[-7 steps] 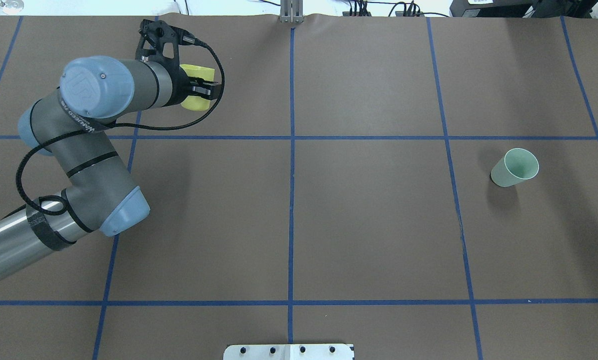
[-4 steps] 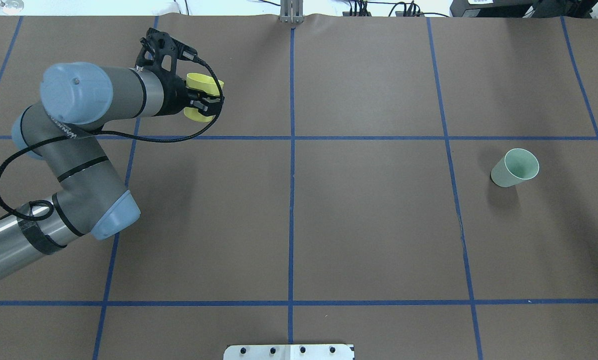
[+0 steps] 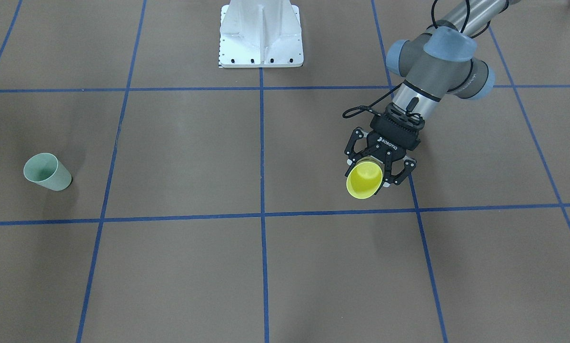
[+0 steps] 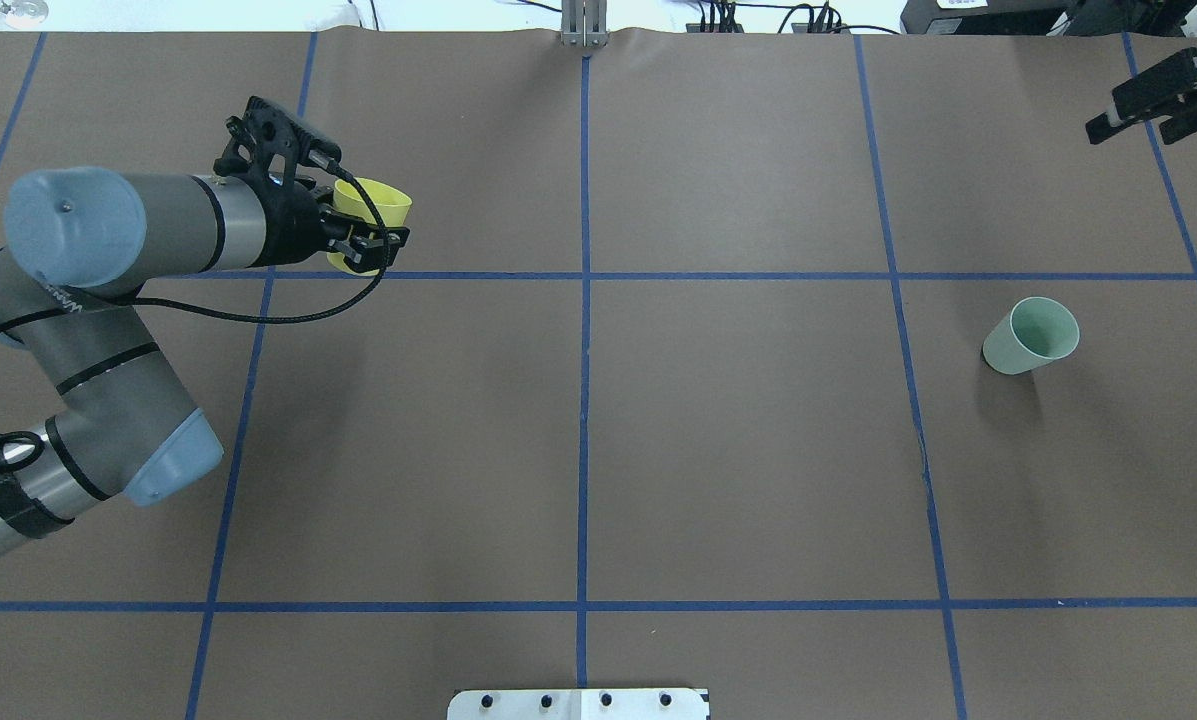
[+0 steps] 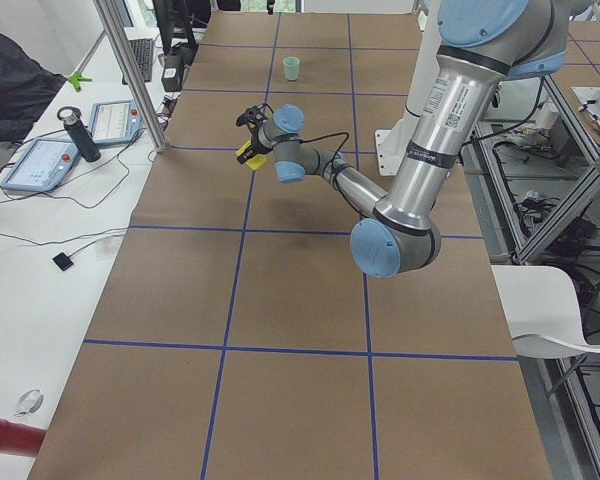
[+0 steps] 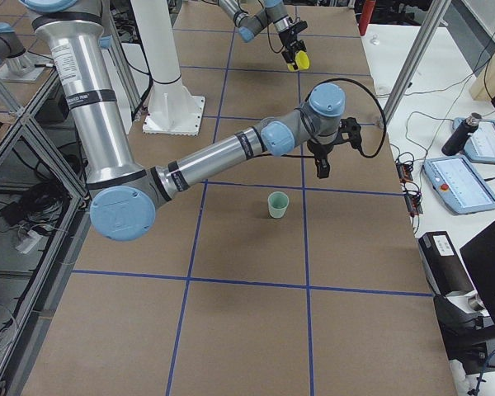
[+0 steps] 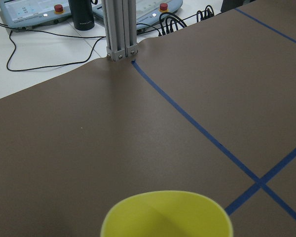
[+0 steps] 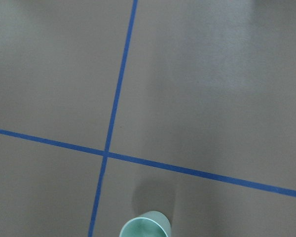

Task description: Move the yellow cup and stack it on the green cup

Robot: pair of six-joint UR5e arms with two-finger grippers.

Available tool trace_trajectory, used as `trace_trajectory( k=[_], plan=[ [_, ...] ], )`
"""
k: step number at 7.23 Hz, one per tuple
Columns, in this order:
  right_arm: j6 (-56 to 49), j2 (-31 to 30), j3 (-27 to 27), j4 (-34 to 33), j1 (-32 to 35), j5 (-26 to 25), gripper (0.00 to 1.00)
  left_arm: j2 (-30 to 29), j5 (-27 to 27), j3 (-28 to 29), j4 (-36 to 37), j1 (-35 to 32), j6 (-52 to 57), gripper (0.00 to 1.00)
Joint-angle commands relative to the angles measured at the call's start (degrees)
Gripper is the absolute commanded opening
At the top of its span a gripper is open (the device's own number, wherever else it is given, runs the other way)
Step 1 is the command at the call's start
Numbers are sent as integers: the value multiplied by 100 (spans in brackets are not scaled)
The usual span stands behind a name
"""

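Found the left pincer [image 3: 379,177] clenched on the yellow cup [image 3: 364,180], with fingers [image 3: 402,172] pressed to opposite sides of its wall. Saw the cup tipped well over, mouth pointed away from the robot, above the counter [image 4: 738,450] on the left half (lifted clear of it, as far as the side views let on). Placed it, from overhead, just beyond a line of blue tape [image 4: 583,400] and near a crossing of two such lines. Caught only its yellow rim at the bottom of the left wrist view, with brown counter, a tape cross and a metal post [image 7: 119,29] at the far edge beyond. Spotted the green cup [image 4: 1030,336] standing upright on the right half, mouth up, well apart from the yellow one and touched by nothing. Noted it again at the bottom edge of the right wrist view, just beside a tape cross. Made out the right pincer [image 4: 1133,128] at the far right corner in the overhead view, spread apart and empty, beyond the green cup and not in contact with it.
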Motion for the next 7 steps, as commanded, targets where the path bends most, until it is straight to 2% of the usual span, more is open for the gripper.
trace_trajectory(
  k=[1,2,4,6,7],
  plan=[
    [1532,405,-91,970,-802,-132,99,114,-19,-158,-31,13,10,0],
    [2313,423,-161,1657,-1136,-237,99,114,-19,-150,-162,30,10,0],
    [3529,493,-214,2749,-1866,-780,99,88,-19,-158,-461,66,-130,0],
    [4183,817,-232,2841,-2254,-791,99,27,-28,-210,-558,83,-140,0],
    [4185,836,-232,2841,-2413,-774,99,79,-315,-316,-663,83,-157,0]
  ],
)
